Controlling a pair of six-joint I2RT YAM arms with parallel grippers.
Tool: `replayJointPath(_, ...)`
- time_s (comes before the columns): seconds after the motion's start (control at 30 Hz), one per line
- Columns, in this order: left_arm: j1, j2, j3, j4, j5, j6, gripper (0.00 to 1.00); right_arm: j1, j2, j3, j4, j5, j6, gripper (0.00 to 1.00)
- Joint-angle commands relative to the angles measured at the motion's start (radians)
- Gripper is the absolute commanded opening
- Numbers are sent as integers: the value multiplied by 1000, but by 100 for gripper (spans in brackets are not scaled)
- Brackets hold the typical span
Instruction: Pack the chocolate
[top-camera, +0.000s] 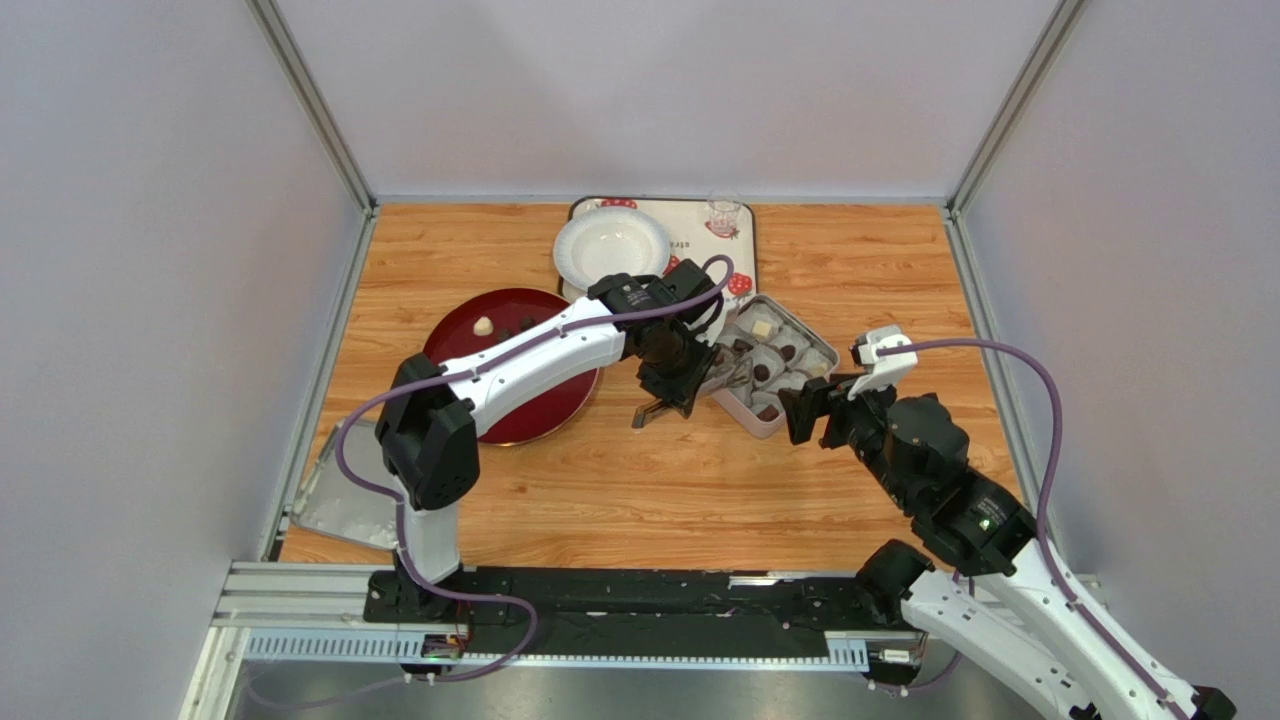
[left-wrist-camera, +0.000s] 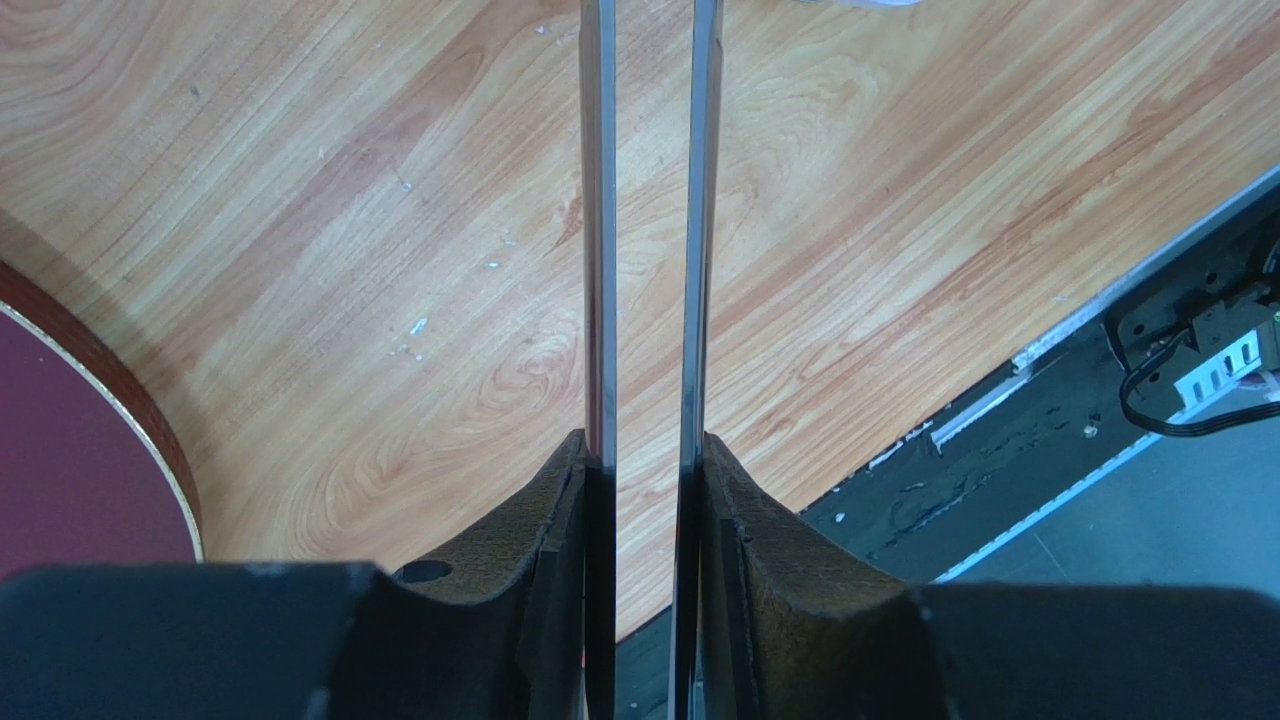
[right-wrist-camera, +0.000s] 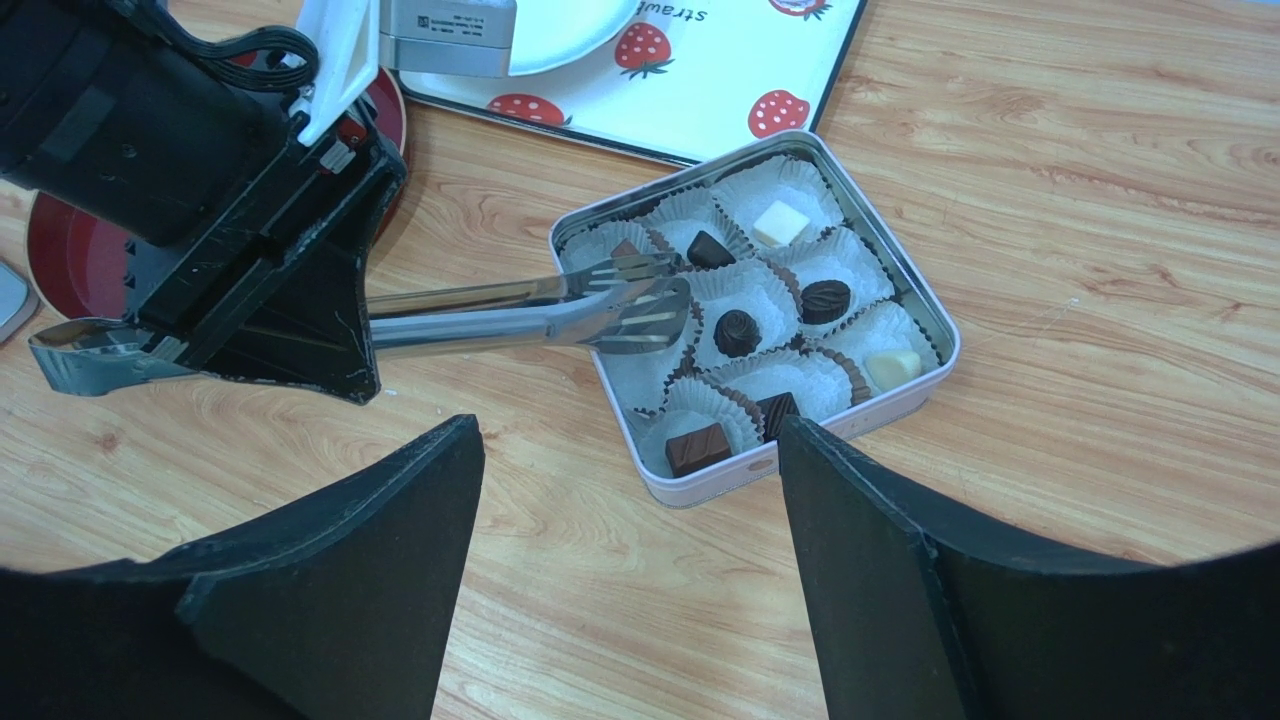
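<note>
Several chocolate pieces, dark (right-wrist-camera: 822, 300) and cream-white (right-wrist-camera: 780, 222), sit in paper cups in the square tin (right-wrist-camera: 887, 240), right of centre on the table (top-camera: 831, 356). One cream piece (top-camera: 483, 326) lies on the red plate (top-camera: 519, 405). My left gripper (top-camera: 669, 368) (left-wrist-camera: 646, 450) is shut on metal tongs (right-wrist-camera: 511, 315), whose tips hover over the tin's left cups. I cannot tell whether the tips hold a piece. My right gripper (top-camera: 804, 408) (right-wrist-camera: 631, 435) stands open just short of the tin's near corner, with nothing between its fingers.
A white bowl (top-camera: 612, 245) and a small glass (top-camera: 724, 215) stand on a strawberry-printed tray (top-camera: 706, 263) at the back. A grey metal lid (top-camera: 338, 503) lies at the left edge. Walls close in the table on three sides.
</note>
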Motion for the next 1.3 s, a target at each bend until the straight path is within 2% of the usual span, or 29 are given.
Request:
replayJointPath(0.0,-10,12,58,21,11,28,34,6,-11,1,42,12,-15,76)
replayJointPath(0.27,-10,9,41,18,2,19,40,6,-14,0,42,13,-18,76)
replayJointPath(0.5,-10,-11,43,23,-15,8,40,6,-17,0,42,10,-15,77)
replayJointPath(0.73,-10,-104,2,112,-93,-27,37,6,-18,1,42,13,-20,77)
replayJointPath(1.0,-10,-279,-179,233,-236,-111,35,5,-17,13,26,29,-24,77)
replayJointPath(1.27,1,-441,-442,359,-354,-351,34,5,-14,20,20,26,-20,76)
